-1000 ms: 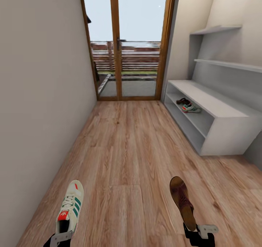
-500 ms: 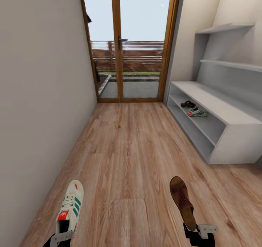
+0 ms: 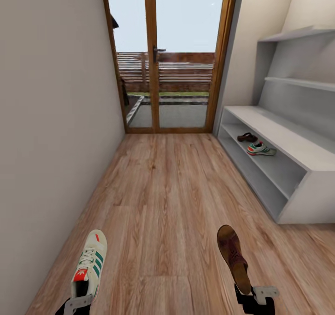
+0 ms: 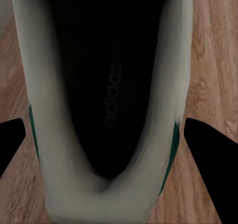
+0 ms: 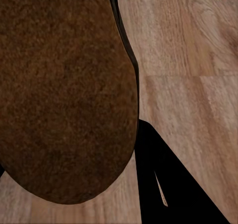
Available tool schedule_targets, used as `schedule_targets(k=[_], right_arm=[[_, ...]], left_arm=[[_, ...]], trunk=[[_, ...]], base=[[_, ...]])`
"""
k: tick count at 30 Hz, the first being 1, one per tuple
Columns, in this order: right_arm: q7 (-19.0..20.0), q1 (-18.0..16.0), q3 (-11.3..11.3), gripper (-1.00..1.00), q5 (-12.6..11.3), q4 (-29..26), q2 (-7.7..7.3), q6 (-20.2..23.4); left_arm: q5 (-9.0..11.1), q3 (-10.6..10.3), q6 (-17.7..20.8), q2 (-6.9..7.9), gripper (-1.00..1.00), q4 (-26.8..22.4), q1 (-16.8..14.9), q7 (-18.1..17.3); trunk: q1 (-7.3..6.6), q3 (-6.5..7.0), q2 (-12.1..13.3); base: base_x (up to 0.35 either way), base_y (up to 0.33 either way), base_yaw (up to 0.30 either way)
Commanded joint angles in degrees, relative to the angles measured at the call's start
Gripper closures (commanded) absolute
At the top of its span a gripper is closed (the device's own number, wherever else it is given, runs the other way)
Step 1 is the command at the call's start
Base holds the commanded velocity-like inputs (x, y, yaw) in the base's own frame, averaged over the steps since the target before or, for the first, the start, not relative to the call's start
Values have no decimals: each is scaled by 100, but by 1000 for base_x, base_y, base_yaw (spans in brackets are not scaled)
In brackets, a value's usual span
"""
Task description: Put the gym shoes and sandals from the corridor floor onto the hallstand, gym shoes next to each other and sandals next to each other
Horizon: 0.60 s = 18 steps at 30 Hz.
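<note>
Wood-plank corridor floor (image 3: 158, 199) runs to a glass door (image 3: 163, 59). Held above it, one gym shoe (image 3: 89, 264) is pinched at the heel by the left gripper (image 3: 77, 304), one sandal (image 3: 234, 258) by the right gripper (image 3: 253, 296). The other sandal (image 3: 247, 137) and gym shoe (image 3: 261, 149) sit side by side on the hallstand's (image 3: 298, 147) upper open shelf.

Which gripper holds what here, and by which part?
Left gripper: white green-striped gym shoe, gripped at its heel. Right gripper: dark brown leather sandal, also at its heel end.
</note>
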Motion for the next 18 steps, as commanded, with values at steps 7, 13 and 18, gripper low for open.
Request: schedule_targets(k=[7, 13, 18], right_arm=[[40, -3, -20, 100, -38, 3, -1, -10], [41, -3, -20, 100, -38, 3, -1, -10], [41, -3, -20, 100, -38, 3, -1, -10]], left_arm=[[-28, 50, -16, -2, 100, 4, -5, -44], [-28, 50, -16, -2, 100, 4, -5, -44], [-28, 50, -16, -2, 100, 4, -5, -44]], trunk=[[2, -5, -2], [2, -5, -2], [2, -5, -2]], base=[[325, 0, 0], [325, 0, 0], [325, 0, 0]])
